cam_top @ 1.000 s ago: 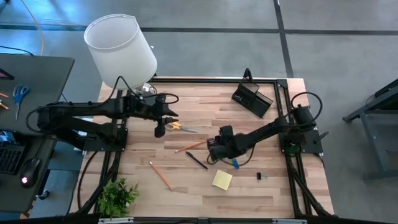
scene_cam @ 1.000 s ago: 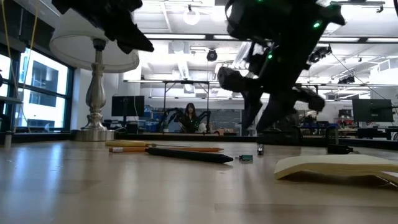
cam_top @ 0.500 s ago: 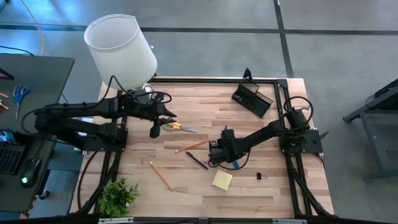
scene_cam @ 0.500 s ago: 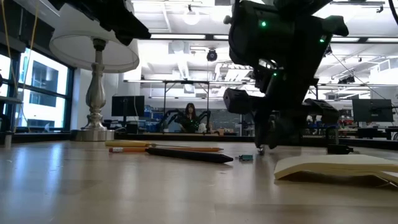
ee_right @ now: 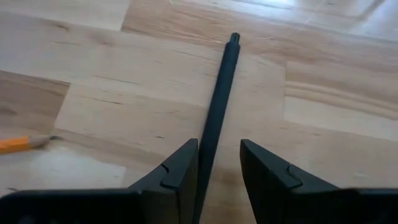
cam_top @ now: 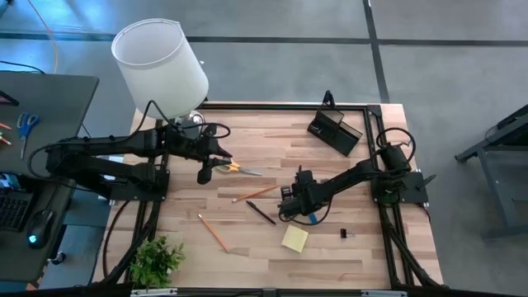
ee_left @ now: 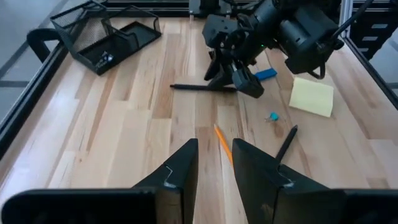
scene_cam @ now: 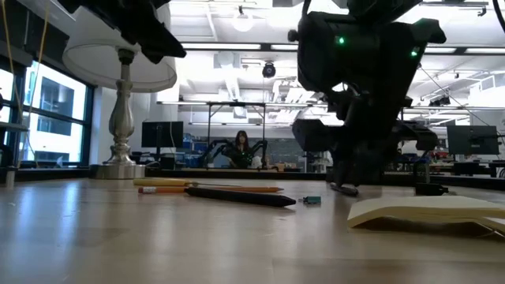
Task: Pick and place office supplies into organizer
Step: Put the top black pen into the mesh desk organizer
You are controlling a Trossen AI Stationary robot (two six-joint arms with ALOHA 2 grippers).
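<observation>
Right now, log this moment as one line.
right gripper: jaws open, straddling thin black pen on wooden table | left gripper: open, pointing toward orange pencil | nothing held

High cam looks straight down on the whole table (cam_top: pixel 330 247); low cam sits at table level, facing the room. Right wrist cam is very close over the black pen (ee_right: pixel 217 99) between its fingers; left wrist cam sees that pen (ee_left: pixel 202 87) too, far ahead.

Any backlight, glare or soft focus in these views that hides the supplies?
Low view: the right arm is a dark, backlit silhouette against bright ceiling lights, and the near sticky-note pad looks soft. Right wrist view: the black pen is sharp, evenly lit. High view: even light, no glare on the table.
</observation>
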